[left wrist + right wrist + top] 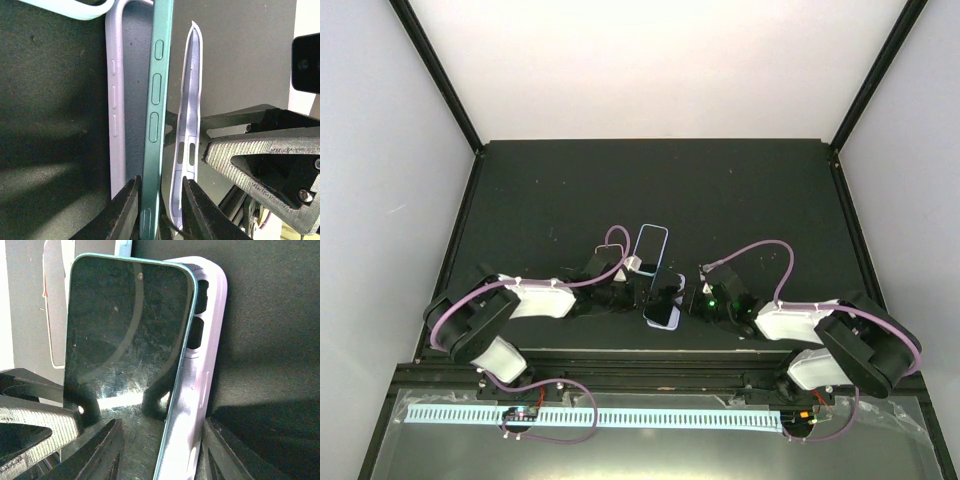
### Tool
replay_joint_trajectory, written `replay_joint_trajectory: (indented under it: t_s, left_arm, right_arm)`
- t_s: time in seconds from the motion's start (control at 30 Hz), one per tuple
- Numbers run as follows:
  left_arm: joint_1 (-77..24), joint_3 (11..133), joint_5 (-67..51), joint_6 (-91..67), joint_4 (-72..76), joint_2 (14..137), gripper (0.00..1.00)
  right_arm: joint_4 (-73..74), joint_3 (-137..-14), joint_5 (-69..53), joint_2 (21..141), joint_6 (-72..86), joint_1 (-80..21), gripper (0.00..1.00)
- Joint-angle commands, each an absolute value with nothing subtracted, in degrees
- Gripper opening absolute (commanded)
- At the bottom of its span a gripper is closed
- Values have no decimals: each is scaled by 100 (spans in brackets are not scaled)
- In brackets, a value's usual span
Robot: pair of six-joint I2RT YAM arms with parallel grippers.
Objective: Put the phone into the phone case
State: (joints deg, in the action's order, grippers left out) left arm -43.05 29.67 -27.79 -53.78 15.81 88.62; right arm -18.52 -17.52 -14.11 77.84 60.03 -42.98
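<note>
The teal-green phone (pixel 670 289) stands on its long edge inside the lavender phone case (pixel 662 316) at the table's near middle. In the left wrist view my left gripper's fingers stand loosely around the phone's teal edge (pixel 152 125); one case wall (pixel 186 125) lies outside the fingers. In the right wrist view the phone's black screen (pixel 125 325) leans out of the case (pixel 200 390). My right gripper (pixel 162 440) is partly open, one finger (pixel 225 450) against the case's outer wall, the other in front of the screen.
A light blue-rimmed phone-sized thing (pixel 651 247) lies flat just behind the pair and shows in the left wrist view (pixel 75 7). The right gripper's ridged finger (pixel 260 165) is close beside the case. Black posts and white walls bound the dark table (pixel 560 190).
</note>
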Motion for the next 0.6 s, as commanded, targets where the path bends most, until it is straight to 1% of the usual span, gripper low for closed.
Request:
replay_joint_trajectory:
  t_s: [0.0,0.27,0.47,0.57]
  left_arm:
    - [-4368,3263,-2495,-5153,1241,8663,25]
    - [-4377,3340,-2194,-4887,758,8413,31]
    - [-4392,3349,-2118,-4769,581,8350,31]
    - [-4410,3331,-2118,-4740,575,8365,29]
  right_arm:
    - [-1986,-1640,-1391,7679,6030,-4287,44]
    - [-1923,-1637,-1345,7636,6012,-4289,43]
    - [-1925,-1635,-1354,7597,6038,-4288,41]
    - [-1916,-1630,-1360,7570,6056,-4288,41]
